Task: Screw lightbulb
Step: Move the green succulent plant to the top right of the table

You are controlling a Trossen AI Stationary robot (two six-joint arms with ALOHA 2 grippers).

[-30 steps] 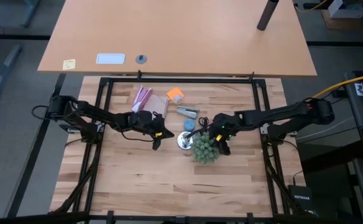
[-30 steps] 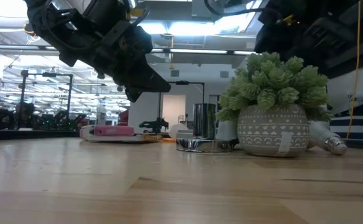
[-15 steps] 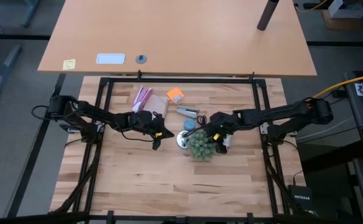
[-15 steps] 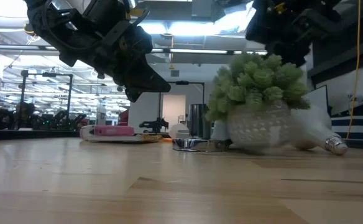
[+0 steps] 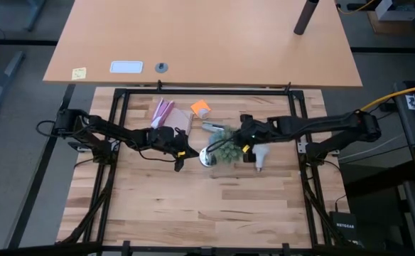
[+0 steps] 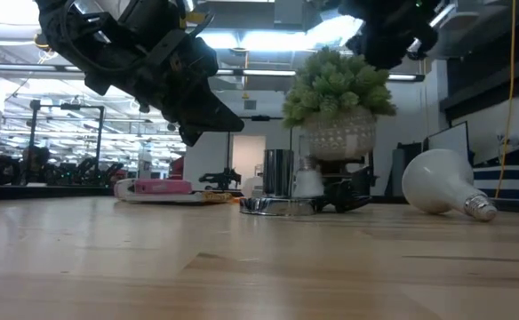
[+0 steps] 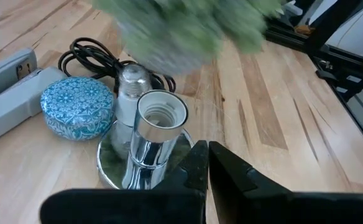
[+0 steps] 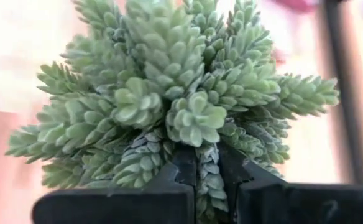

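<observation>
The right gripper (image 5: 240,142) is seen closed on the potted green plant (image 6: 336,84), with its two fingers pinched into the foliage in the right wrist view. The plant, in its pale patterned pot (image 6: 335,140), is held clear of the wooden table (image 5: 151,199), above the silver socket base (image 6: 280,204). In the low view a gap is visible between the pot and the table surface.

The lightbulb (image 5: 260,156) is found lying on its side on the table, just to the right of the lifted plant and apart from the socket base. Its metal screw end (image 6: 479,208) is pointed away from the socket. It is not touched by either gripper.

The left gripper (image 7: 205,163) is observed with its fingers pressed together and nothing held between them. It is held above the table, just to the left of the socket base, whose open threaded holder (image 7: 161,111) stands upright.

A blue patterned disc (image 7: 78,106) and a coiled black cord (image 7: 91,55) are noted beside the socket base. A grey stapler-like object (image 5: 213,128), an orange item (image 5: 200,108) and pink packets (image 5: 163,112) are located on the far part of the table.
</observation>
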